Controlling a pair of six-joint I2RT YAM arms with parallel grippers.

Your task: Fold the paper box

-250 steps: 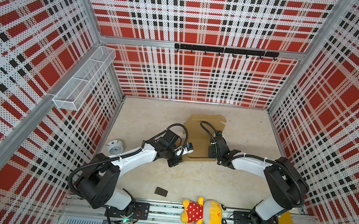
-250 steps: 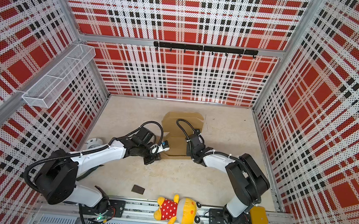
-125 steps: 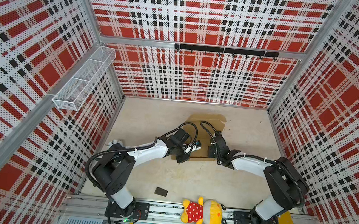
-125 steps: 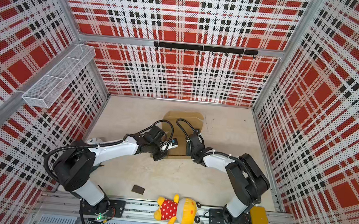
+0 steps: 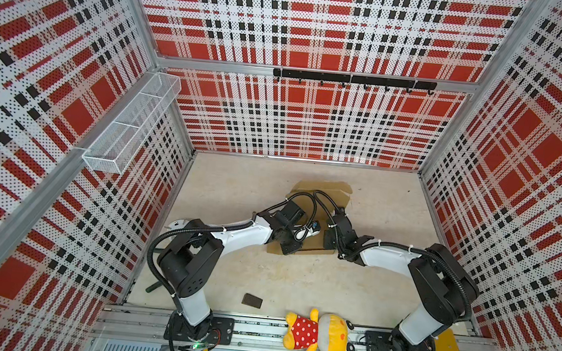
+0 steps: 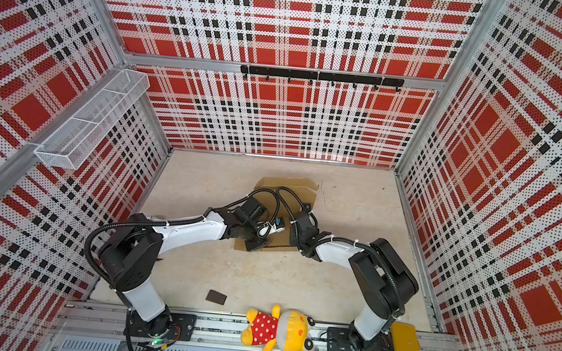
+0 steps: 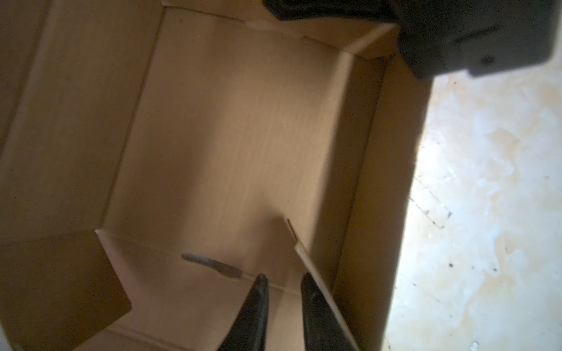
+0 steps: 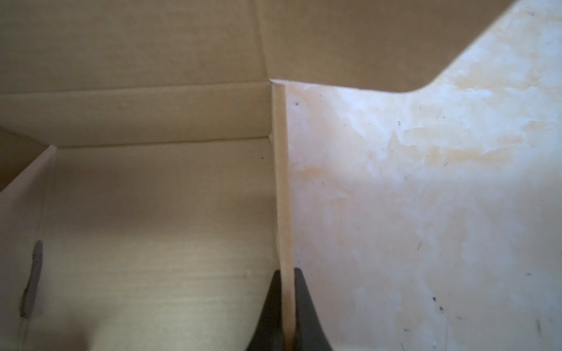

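While both arms reach in over the middle of the counter (image 5: pixel 385 207), the paper box (image 5: pixel 320 187) lies between them, midway across and somewhat nearer the back edge than the front. It is half formed. In both top views its lid panel (image 6: pixel 289 184) lies flat toward the back edge, with the arms covering most of the tray.

The right wrist view shows the right end effector (image 8: pixel 284 273) pinching the top edge of an upright side wall of the paper box (image 8: pixel 152 197), one finger inside the tray and one outside over bare counter.

The left end effector (image 7: pixel 282 281) hangs inside the tray with its fingers a little spread and nothing between them. A thin raised flap edge (image 7: pixel 307 261) runs along the outer side of one finger (image 7: pixel 314 307); whether it touches is unclear. A narrow slot (image 7: pixel 213 264) shows in the crease just ahead of the tips, and a corner flap (image 7: pixel 60 288) tilts inward.

A small dark block (image 5: pixel 252 300) lies near the front edge, left of middle. A plush toy (image 5: pixel 318 334) rests on the rail along the front edge.
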